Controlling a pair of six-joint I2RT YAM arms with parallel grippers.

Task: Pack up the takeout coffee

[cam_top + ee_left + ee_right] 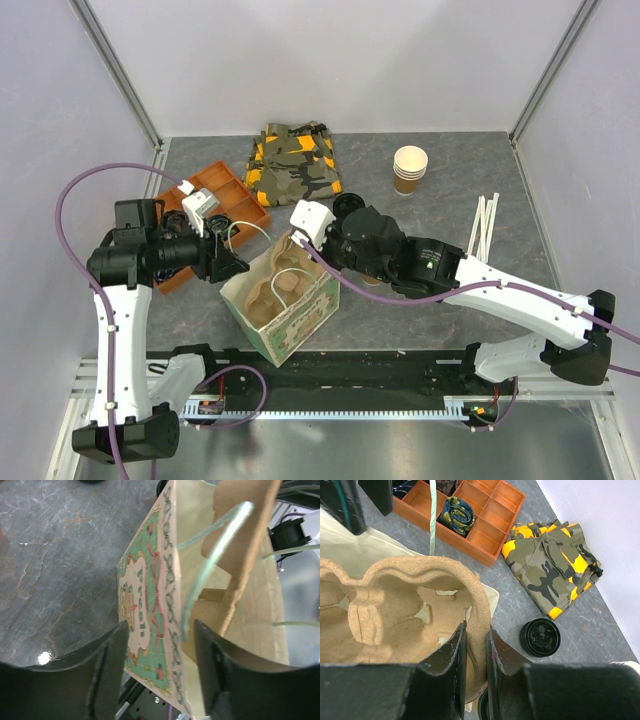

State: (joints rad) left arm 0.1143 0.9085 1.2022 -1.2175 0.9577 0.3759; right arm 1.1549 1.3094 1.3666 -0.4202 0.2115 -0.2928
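While your left jaws gape astride the green-printed paper bag (150, 630), print unreadable, right jaws pinch the tan moulded-pulp cup carrier (385, 605).

1. Locate the orange compartment tray (228, 192) at the far left of the grey surface (450, 215). One of its compartments holds a rolled patterned cloth (457, 511).
2. Note the folded camouflage garment (293, 160), just beside the tray's right end.
3. You will find a loose black lid (540, 637) lying flat near that garment.
4. A stack of lidless paper cups (409, 170) stands upright, further right.
5. Thin white sticks (484, 225) lie together near the right wall.
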